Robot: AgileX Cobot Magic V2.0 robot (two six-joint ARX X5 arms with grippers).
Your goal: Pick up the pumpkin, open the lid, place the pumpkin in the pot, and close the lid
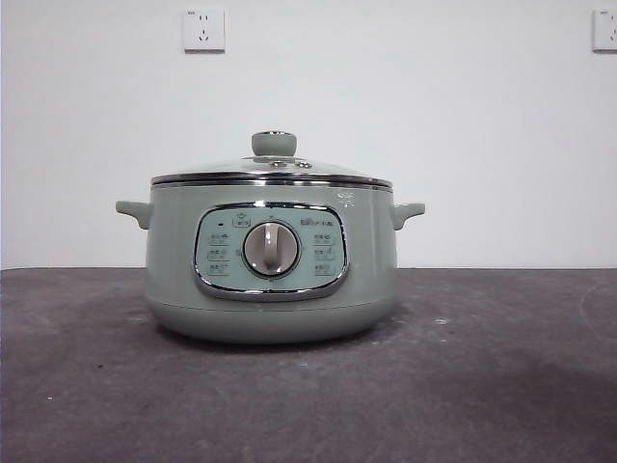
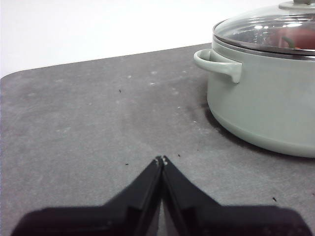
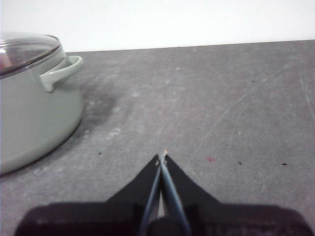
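Note:
The sage-green pot (image 1: 270, 260) stands in the middle of the dark table with the glass lid (image 1: 272, 170) closed on it. In the left wrist view the pot (image 2: 266, 103) is off to one side, and an orange shape with a green stem, the pumpkin (image 2: 295, 41), shows through the lid (image 2: 266, 29). My left gripper (image 2: 161, 160) is shut and empty, low over the table beside the pot. My right gripper (image 3: 162, 156) is shut and empty on the pot's other side (image 3: 34, 108). Neither arm shows in the front view.
The dark grey table (image 1: 482, 386) runs to a white wall with two sockets (image 1: 203, 29). The pot's side handles (image 2: 219, 64) (image 3: 61, 73) stick out toward each gripper.

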